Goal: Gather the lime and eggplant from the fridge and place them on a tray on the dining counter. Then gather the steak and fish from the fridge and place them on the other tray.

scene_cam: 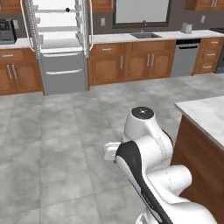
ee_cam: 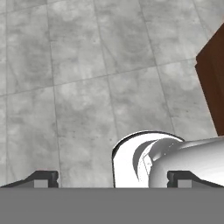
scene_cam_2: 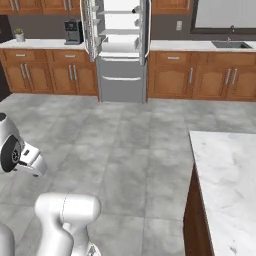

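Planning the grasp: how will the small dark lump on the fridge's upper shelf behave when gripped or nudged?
The eggplant looks rounded, so a nudge would probably roll it along the shelf. It looks small, so likely light, and may squirt from jaws closing off-centre. Too distant to judge its skin or firmness.
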